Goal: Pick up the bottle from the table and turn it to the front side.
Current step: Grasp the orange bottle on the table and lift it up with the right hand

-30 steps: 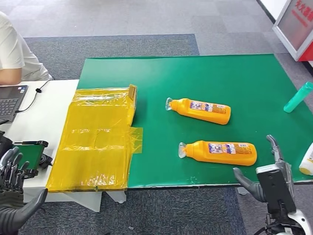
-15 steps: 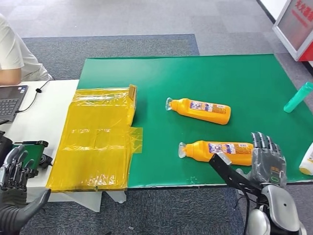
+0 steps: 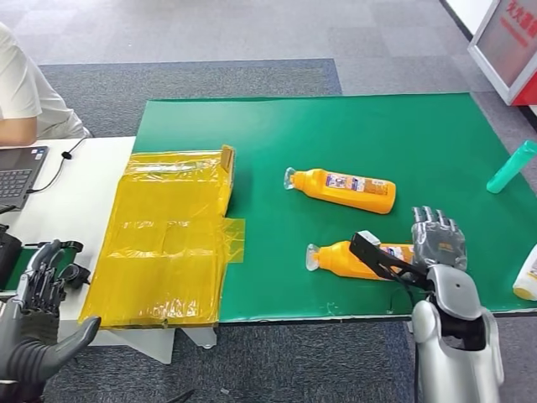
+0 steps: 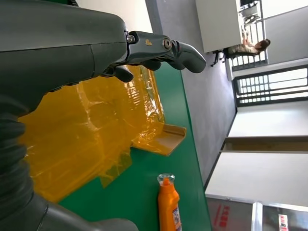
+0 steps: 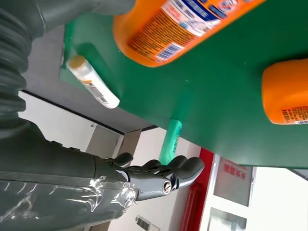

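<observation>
Our right hand (image 3: 437, 243), fingers spread and holding nothing, hovers over the base of the nearer orange bottle (image 3: 355, 259) lying low right of centre on the green table (image 3: 266, 134); closing off-centre could roll it away.

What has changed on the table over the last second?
The right hand came down from the table's near edge and moved forward over the base end of the nearer orange bottle, fingers apart, not yet gripping. The left hand shifted only slightly. Both orange bottles, the yellow bag and the teal bottle stayed put.
</observation>
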Robot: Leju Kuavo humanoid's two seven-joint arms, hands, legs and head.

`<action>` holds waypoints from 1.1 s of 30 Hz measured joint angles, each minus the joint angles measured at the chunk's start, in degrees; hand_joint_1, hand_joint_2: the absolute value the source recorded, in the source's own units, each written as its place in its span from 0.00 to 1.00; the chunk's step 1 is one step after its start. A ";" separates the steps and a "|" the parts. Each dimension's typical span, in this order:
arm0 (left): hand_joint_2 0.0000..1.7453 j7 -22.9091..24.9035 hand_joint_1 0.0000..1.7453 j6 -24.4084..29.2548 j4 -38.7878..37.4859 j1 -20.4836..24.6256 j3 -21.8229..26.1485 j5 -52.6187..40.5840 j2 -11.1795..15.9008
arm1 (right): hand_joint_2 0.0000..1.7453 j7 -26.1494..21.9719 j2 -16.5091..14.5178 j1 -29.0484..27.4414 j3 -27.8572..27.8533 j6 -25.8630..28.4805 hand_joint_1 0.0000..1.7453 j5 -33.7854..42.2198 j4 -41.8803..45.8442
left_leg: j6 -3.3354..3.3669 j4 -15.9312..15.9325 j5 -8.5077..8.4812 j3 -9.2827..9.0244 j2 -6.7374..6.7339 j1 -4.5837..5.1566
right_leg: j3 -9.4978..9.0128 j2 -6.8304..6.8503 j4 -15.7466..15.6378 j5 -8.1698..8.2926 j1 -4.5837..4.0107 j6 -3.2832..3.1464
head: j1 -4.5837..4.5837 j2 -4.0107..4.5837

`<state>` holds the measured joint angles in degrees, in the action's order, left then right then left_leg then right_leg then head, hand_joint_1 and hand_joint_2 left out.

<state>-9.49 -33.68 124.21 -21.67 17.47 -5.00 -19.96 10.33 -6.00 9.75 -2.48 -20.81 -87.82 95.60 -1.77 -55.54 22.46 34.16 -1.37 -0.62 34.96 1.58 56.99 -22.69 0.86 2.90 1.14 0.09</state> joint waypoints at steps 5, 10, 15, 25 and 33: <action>1.00 -0.54 0.00 -0.48 -1.06 0.48 0.37 -0.38 0.14 | 1.00 -2.19 1.67 5.14 -0.47 -2.40 0.00 0.95 -7.56 | 0.00 0.00 -0.02 0.02 0.00 0.00 | 0.03 0.00 0.00 -0.01 -0.01 0.00 | 0.01 0.00; 1.00 -1.32 0.00 -0.44 -2.13 1.25 0.57 -0.42 0.50 | 1.00 -3.87 4.54 9.92 -1.25 -4.19 0.00 3.34 -16.04 | 0.01 0.00 -0.02 0.04 0.00 0.00 | 0.02 0.00 0.00 0.00 0.00 0.02 | 0.01 0.00; 1.00 -1.56 0.00 -0.25 -2.83 1.58 0.85 -0.41 0.74 | 1.00 -4.28 7.67 14.09 -1.44 -5.52 0.00 5.84 -21.80 | 0.04 0.00 -0.03 0.05 0.00 0.01 | 0.02 0.01 0.00 0.03 0.02 0.04 | 0.01 0.00; 1.00 -1.74 0.00 -1.13 -3.10 1.59 2.21 -0.21 0.81 | 1.00 -3.96 12.81 17.74 -1.33 -9.09 0.00 10.88 -24.98 | 0.03 0.00 -0.04 0.08 0.01 0.01 | 0.03 0.01 0.00 0.02 0.02 0.04 | 0.02 0.00; 1.00 -2.09 0.00 -1.51 -3.37 1.81 2.94 -0.32 0.81 | 1.00 -3.23 15.56 18.96 -0.45 -10.00 0.00 12.64 -25.66 | 0.04 0.00 -0.03 0.08 0.01 0.01 | 0.04 0.01 0.00 0.02 0.01 0.04 | 0.01 0.01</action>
<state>-11.58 -35.18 120.84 -19.86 20.41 -5.32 -19.15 7.10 9.56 28.70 -2.93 -30.81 -75.18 69.94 -1.73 -55.55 22.43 34.24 -1.36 -0.61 35.00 1.59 57.00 -22.67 0.87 2.94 1.15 0.10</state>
